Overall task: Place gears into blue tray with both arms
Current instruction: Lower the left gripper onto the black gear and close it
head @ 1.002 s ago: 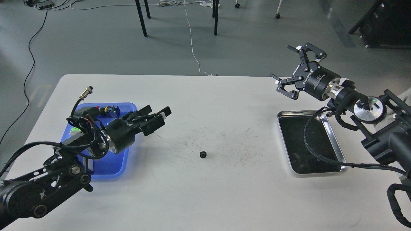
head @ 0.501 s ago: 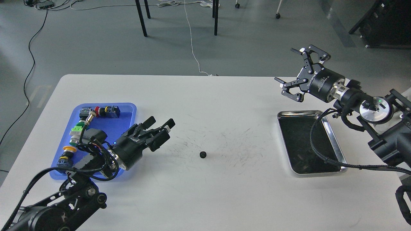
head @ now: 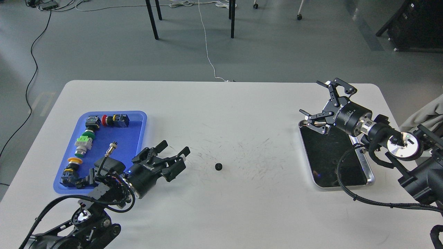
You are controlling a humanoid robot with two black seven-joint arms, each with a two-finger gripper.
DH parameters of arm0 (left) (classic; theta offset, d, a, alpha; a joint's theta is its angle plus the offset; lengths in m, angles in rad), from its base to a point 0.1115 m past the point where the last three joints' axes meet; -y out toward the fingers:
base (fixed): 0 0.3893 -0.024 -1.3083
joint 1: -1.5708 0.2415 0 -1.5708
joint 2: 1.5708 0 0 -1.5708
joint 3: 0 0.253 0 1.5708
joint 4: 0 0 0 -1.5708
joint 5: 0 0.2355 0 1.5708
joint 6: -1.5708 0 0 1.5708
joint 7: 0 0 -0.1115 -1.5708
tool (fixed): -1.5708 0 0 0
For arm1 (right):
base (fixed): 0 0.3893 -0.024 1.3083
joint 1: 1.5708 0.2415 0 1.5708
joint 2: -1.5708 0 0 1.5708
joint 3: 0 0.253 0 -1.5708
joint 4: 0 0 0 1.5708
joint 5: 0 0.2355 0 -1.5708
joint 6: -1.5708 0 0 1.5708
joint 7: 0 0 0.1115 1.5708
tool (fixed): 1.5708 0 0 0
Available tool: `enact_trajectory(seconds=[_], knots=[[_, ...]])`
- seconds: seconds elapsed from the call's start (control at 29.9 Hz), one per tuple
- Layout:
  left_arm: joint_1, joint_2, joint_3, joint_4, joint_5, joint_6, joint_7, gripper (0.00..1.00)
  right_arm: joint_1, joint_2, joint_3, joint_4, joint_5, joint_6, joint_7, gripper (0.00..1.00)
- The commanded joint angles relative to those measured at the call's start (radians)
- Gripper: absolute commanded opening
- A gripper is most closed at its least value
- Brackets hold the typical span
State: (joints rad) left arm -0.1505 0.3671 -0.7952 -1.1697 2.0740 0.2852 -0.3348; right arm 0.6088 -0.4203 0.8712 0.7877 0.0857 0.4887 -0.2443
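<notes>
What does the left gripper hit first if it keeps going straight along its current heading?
Probably the bare table top. The left gripper, jaws open, points right across the bare table, and the gear lies alone ahead of it, slightly to the near side of the line. Depth is unclear, so it could pass above or beside the gear.

Table [head: 221, 103] white, with fine dark scratch marks around the middle. Gear [head: 218, 166] black. Blue tray [head: 136, 133] bright blue. Push-button switches [head: 84, 145] in it: caps red, dark green, light green, yellow; bodies black and silver. Steel tray [head: 369, 173] shiny silver rim, dark inside. Left tool [head: 175, 157] black. Right tool [head: 313, 102] black, white lettering on its body, silver wrist ring behind. Arms black, black cables. Floor [head: 104, 45] grey, a white cable [head: 207, 52] across it.
</notes>
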Motion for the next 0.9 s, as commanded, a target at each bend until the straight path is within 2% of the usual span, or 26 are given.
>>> enact_trajectory(seconds=[0.0, 0.17, 0.37, 0.87], knots=[[-0.009, 0.007, 0.001, 0.007, 0.018, 0.005, 0.010, 0.98, -0.009, -0.021, 0.019, 0.018, 0.000, 0.000, -0.001, 0.97], [-0.049, -0.020, 0.008, 0.053, 0.108, 0.031, 0.011, 0.98, -0.035, -0.048, 0.051, 0.031, 0.003, 0.000, 0.016, 0.97], [-0.081, -0.063, 0.040, 0.053, 0.108, 0.032, 0.031, 0.98, -0.142, -0.077, 0.149, 0.149, 0.002, 0.000, 0.016, 0.97], [-0.244, -0.079, 0.174, 0.044, 0.108, 0.032, 0.056, 0.98, -0.245, -0.117, 0.290, 0.220, 0.003, 0.000, 0.016, 0.97]])
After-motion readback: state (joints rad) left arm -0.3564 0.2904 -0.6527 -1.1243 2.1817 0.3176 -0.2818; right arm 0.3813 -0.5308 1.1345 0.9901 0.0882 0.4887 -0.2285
